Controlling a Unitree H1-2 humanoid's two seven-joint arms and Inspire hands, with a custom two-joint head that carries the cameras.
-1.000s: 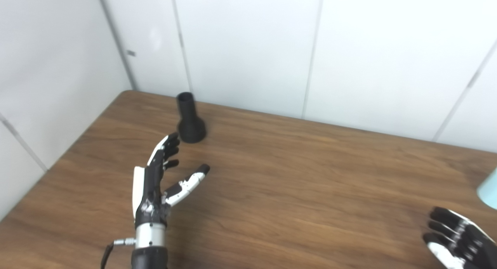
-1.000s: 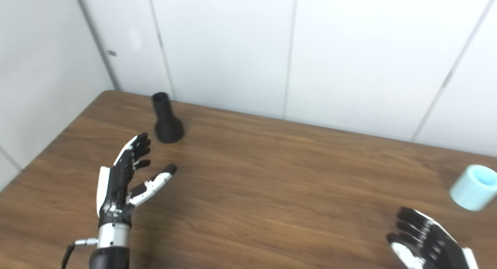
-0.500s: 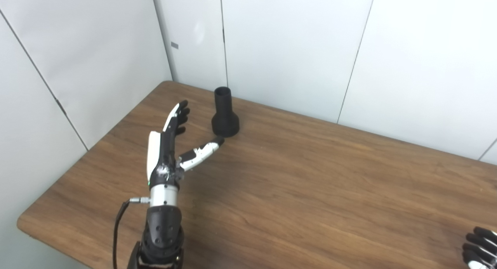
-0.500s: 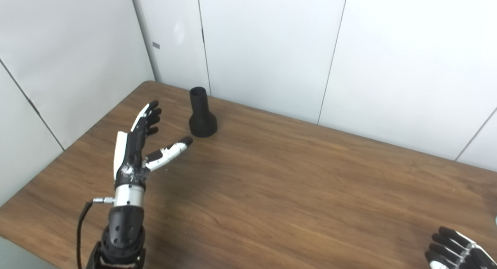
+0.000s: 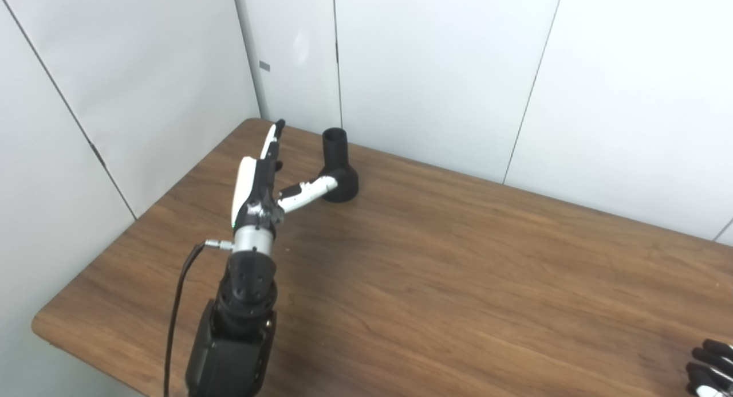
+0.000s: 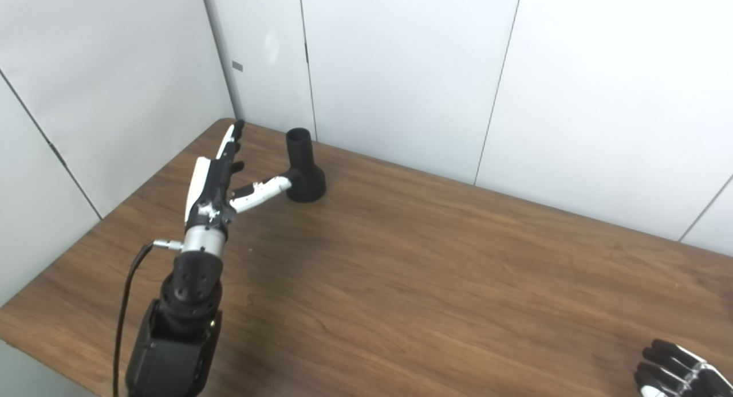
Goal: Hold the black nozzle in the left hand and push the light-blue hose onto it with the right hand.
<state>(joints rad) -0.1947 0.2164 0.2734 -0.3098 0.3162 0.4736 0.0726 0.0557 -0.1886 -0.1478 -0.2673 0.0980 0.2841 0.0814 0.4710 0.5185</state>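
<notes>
Left eye view: your left hand [image 5: 259, 182] has advanced, fingers spread, thumb now beside the black nozzle [image 5: 338, 166] standing near the table's [image 5: 458, 271] far-left corner. Right eye view: right hand [image 6: 676, 377] barely visible at the near-right edge, its state unclear; the hose is out of sight.

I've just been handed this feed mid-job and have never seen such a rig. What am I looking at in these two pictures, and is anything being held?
Both pictures come from two cameras side by side on a humanoid robot's head, looking down at a wooden table; they show one scene from slightly different spots. The arm coming in at the left ends in the left hand, open with fingers apart, its thumb reaching to the base of the black nozzle, which stands upright near the far corner. Whether the thumb touches it I cannot tell. Only the fingertips of the right hand show at the bottom right edge. Nothing is held, and the light-blue hose is out of view.
</notes>
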